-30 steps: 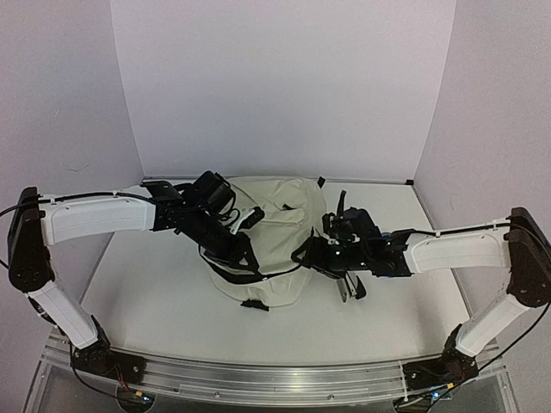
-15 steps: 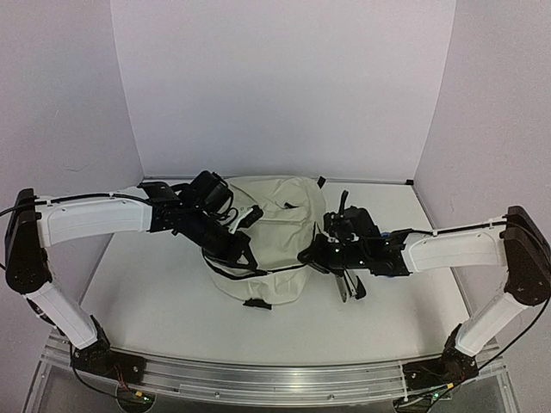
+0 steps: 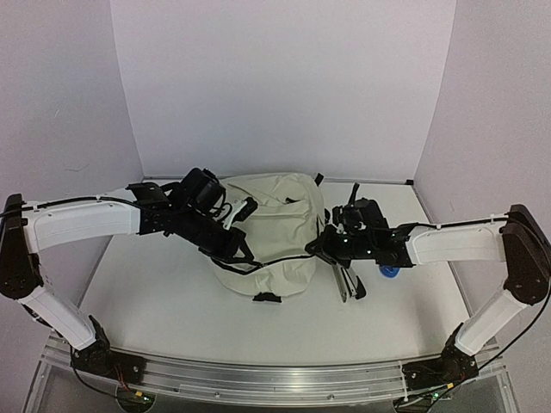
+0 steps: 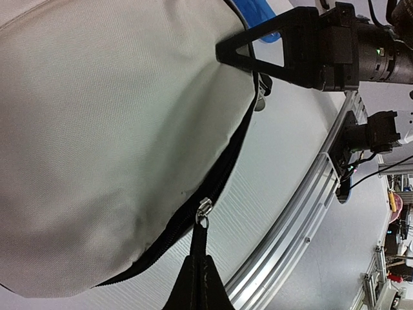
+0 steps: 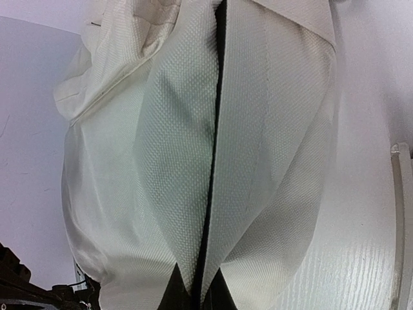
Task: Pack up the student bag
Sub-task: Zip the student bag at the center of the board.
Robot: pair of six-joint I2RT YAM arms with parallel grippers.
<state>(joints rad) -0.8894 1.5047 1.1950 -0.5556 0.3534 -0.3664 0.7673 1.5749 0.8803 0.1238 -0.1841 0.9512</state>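
The student bag (image 3: 269,225), cream fabric with black zippers and straps, stands in the middle of the table between both arms. My left gripper (image 3: 244,253) is at its front left edge. In the left wrist view this gripper (image 4: 199,263) is shut on the black pull tab hanging from the silver zipper slider (image 4: 204,209), beside the bag's cream side (image 4: 110,129). My right gripper (image 3: 322,246) is at the bag's right side. In the right wrist view it (image 5: 197,287) is shut on the bag's fabric (image 5: 174,155), pinching both sides of the black zipper seam (image 5: 213,148).
A small blue object (image 3: 389,272) lies on the table under my right forearm and also shows in the left wrist view (image 4: 253,15). A black strap-like piece (image 3: 344,284) lies right of the bag. The aluminium rail (image 4: 290,239) runs along the near table edge. Walls enclose the back and sides.
Both grippers have closed, the left on the zipper pull, the right on the bag's fabric. The bag has been drawn a little back and upward, and the blue object now shows.
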